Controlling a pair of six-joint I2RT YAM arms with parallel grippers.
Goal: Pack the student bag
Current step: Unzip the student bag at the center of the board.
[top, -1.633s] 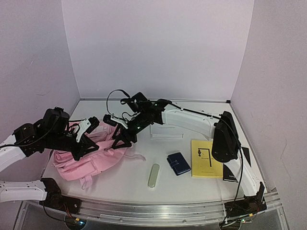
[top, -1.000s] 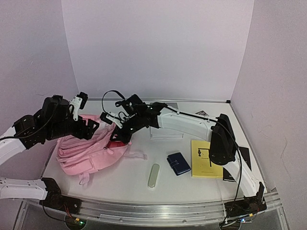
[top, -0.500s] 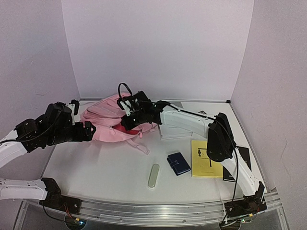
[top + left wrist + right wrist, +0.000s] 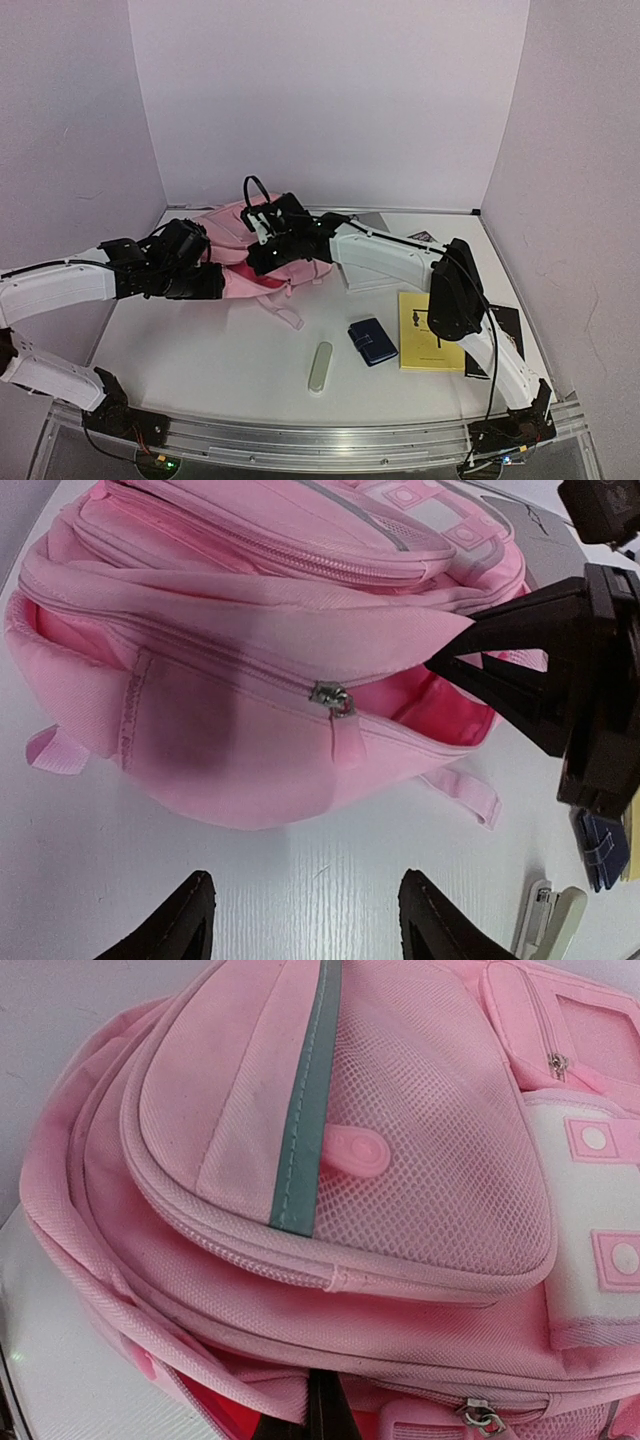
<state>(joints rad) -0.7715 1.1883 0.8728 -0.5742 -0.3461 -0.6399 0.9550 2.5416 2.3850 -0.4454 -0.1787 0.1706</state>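
One student bag (image 4: pixel 232 228) is lying toward the far edge of the tabletop, left of centre, its main pocket gaping open. The right gripper (image 4: pixel 445 660) is pinching the pocket's upper lip, tenting the fabric. The left gripper (image 4: pixel 308 890) is hovering just before the bag, fingers spread, holding nothing. A yellow booklet (image 4: pixel 430 330) and a small blue case (image 4: pixel 372 341) are lying toward the near right corner.

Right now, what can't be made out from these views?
1. Student bag contents: left wrist view shows only a sliver of lining through the opening.
2. Right gripper: right wrist view cuts its fingers at the bottom edge; shut, but not wholly in view there.
3. Yellow booklet print: top view, too small.
4. Dark item beside it: right arm covers most.
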